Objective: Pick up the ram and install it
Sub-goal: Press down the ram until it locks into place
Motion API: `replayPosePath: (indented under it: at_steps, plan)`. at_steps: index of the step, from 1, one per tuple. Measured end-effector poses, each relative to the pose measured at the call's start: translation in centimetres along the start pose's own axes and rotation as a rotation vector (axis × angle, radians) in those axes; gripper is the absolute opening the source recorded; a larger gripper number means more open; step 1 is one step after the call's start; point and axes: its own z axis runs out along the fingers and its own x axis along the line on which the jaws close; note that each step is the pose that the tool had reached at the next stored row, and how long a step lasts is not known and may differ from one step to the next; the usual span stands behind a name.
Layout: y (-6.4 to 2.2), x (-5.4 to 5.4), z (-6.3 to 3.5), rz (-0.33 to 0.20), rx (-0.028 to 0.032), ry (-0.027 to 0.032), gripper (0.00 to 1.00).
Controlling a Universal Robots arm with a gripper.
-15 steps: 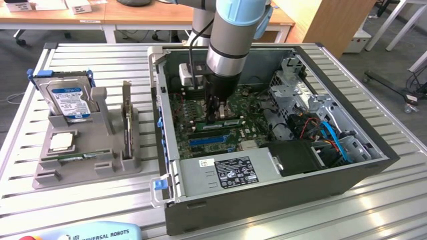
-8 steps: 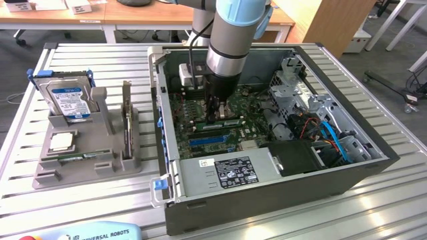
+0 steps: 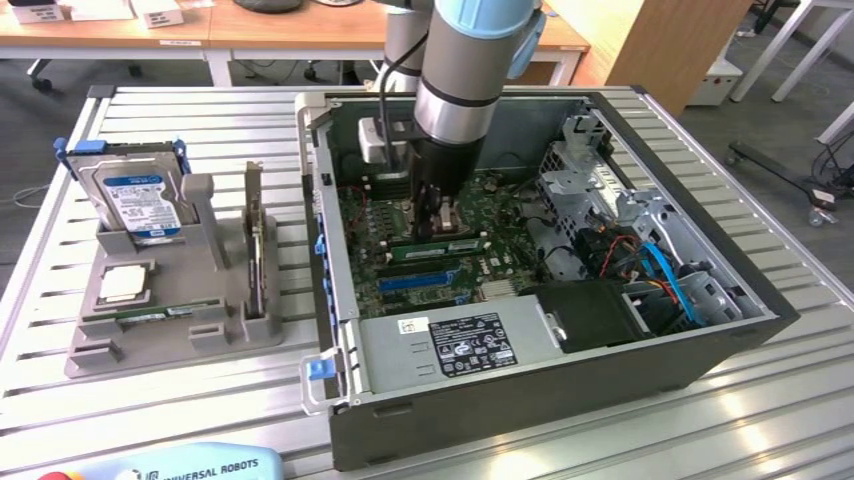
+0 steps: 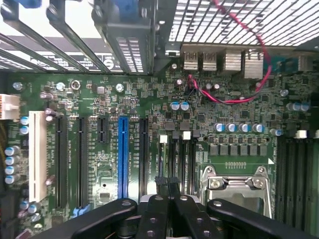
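The arm is seen reaching down into the open PC case (image 3: pixel 747 330) at centre frame in the ext. view. The gripper (image 3: pixel 441 222) is positioned just above the motherboard (image 3: pixel 461 265), fingers (image 4: pixel 160 211) clenched together; whether anything thin is pinched between them cannot be told. A green ram stick (image 3: pixel 434 245) is seen lying across the board right under the gripper tip, apparently seated in a slot. A second ram stick (image 3: pixel 147 314) is held in the grey tray (image 3: pixel 174 345) at lower left of frame, beside a silver CPU (image 3: pixel 123 284), below a hard drive (image 3: pixel 134 195). In the wrist view, a blue slot (image 4: pixel 123 157) and empty CPU socket (image 4: pixel 239 181) are shown near the fingertips.
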Motion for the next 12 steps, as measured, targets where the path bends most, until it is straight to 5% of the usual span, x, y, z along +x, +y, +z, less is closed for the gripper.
replayPosePath:
  at_steps: [12]
  plan:
    - [0.10,-0.1,-2.50,0.000,-0.0001,0.0001,0.10]
